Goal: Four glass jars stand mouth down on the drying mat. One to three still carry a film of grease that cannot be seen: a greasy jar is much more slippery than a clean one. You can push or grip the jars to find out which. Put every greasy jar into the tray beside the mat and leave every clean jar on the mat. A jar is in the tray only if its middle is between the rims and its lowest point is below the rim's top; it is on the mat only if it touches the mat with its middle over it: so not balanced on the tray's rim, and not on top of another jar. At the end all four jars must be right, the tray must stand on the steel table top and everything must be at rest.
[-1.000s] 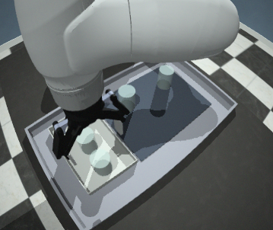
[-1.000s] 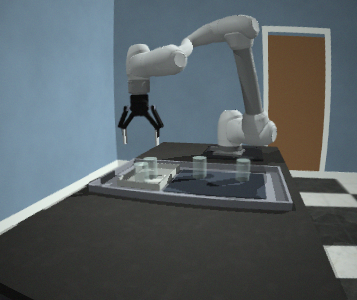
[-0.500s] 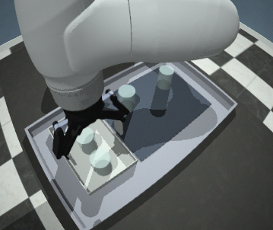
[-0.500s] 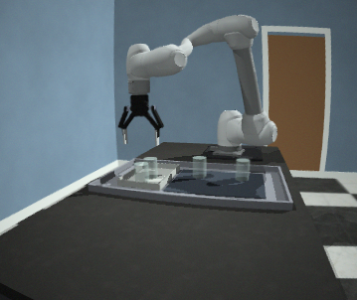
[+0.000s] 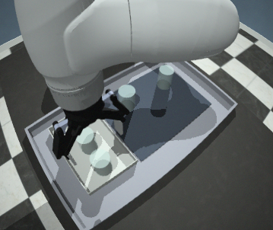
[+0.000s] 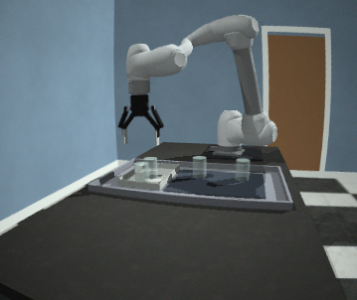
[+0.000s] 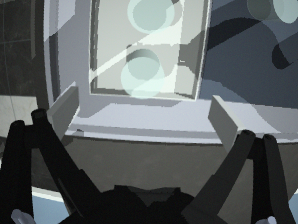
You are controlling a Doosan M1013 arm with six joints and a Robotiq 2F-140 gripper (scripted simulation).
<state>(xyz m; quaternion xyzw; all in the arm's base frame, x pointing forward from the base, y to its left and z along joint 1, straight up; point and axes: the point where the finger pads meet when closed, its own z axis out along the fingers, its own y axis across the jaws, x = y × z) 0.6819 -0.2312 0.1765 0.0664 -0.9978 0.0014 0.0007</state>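
Observation:
Two glass jars (image 5: 85, 135) (image 5: 100, 159) stand mouth down inside the pale tray (image 5: 95, 154); they also show in the wrist view (image 7: 141, 76) (image 7: 152, 11). Two more jars (image 5: 127, 95) (image 5: 165, 76) stand on the dark drying mat (image 5: 166, 110). My gripper (image 6: 140, 130) is open and empty, high above the tray's end. In the top view its fingers (image 5: 87, 126) overlap the tray from above.
The tray and mat lie on a steel table top with a raised rim (image 5: 226, 99). The arm's big white body (image 5: 128, 34) hides the far part of the table in the top view. The robot base (image 6: 242, 130) stands behind the rimmed top.

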